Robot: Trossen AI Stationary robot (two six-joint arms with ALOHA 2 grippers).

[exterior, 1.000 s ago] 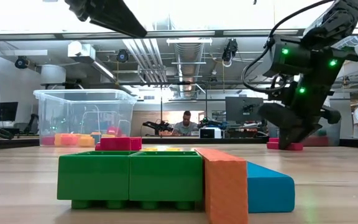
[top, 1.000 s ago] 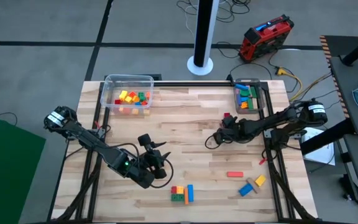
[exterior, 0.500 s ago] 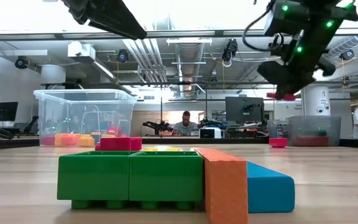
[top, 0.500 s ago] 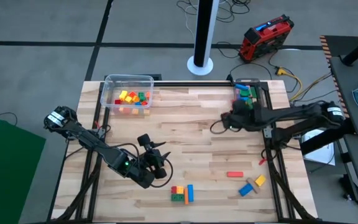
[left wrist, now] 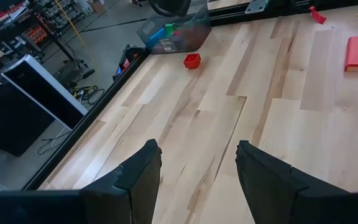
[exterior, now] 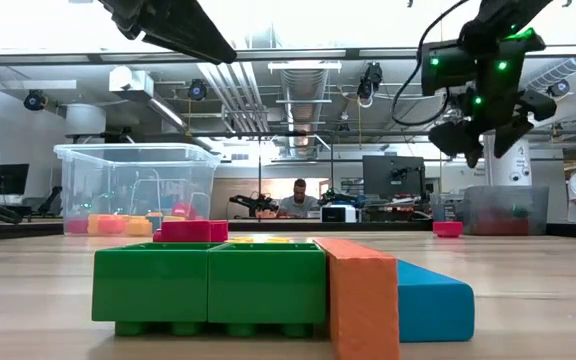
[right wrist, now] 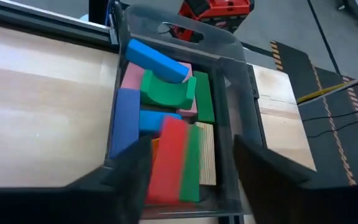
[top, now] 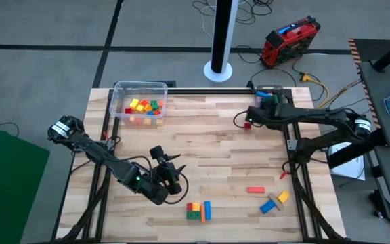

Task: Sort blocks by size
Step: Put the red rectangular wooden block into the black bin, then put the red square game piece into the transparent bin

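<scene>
On the wooden counter (top: 208,135), loose blocks (top: 198,211) look light, rigid; grip flat sides. Right claw (right wrist: 188,180) spread, empty, over upper-right bin (top: 271,105); left claw (left wrist: 194,180) wide.

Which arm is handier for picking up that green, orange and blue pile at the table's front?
Left. Its open left tool hangs close by the pile, while the right tool is away by the tub at the far right corner.
</scene>
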